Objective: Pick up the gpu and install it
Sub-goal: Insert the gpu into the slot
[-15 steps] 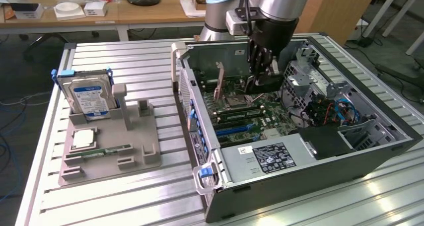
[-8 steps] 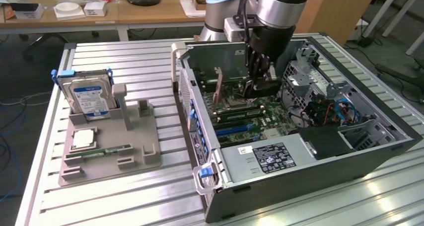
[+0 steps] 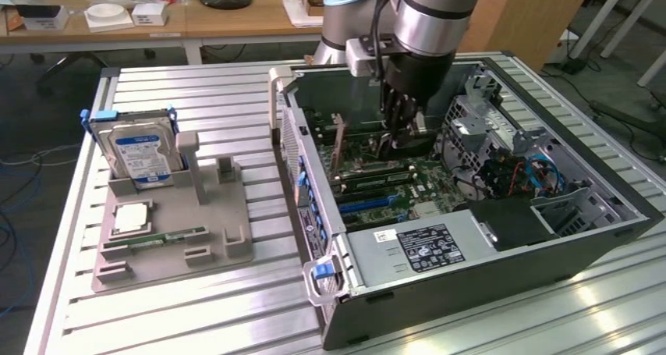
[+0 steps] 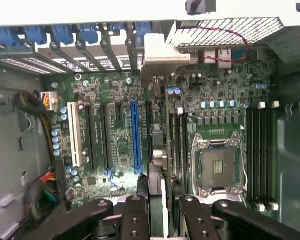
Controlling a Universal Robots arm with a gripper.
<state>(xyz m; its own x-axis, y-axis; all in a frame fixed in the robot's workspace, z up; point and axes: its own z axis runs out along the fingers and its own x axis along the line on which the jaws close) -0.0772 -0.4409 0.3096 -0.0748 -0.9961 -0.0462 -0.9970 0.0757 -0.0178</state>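
Observation:
The gpu (image 4: 158, 150) shows edge-on in the wrist view as a thin card running from between my fingers toward the case's rear panel. Its silver bracket (image 4: 160, 52) stands at the rear slot openings. My gripper (image 4: 158, 212) is shut on the card, one black finger (image 4: 135, 215) on each side. The card hangs over the motherboard (image 4: 115, 150), between the blue slot (image 4: 135, 135) and the processor socket (image 4: 217, 167). In the exterior view my gripper (image 3: 401, 140) reaches down inside the open computer case (image 3: 541, 246), low over the board.
A grey fixture tray (image 3: 171, 246) lies on the table at the exterior view's left, holding a hard drive with a blue label (image 3: 140, 152), a memory stick (image 3: 156, 238) and a square chip (image 3: 133, 217). The power supply (image 3: 416, 250), drive cage and cables (image 3: 531, 175) crowd the case.

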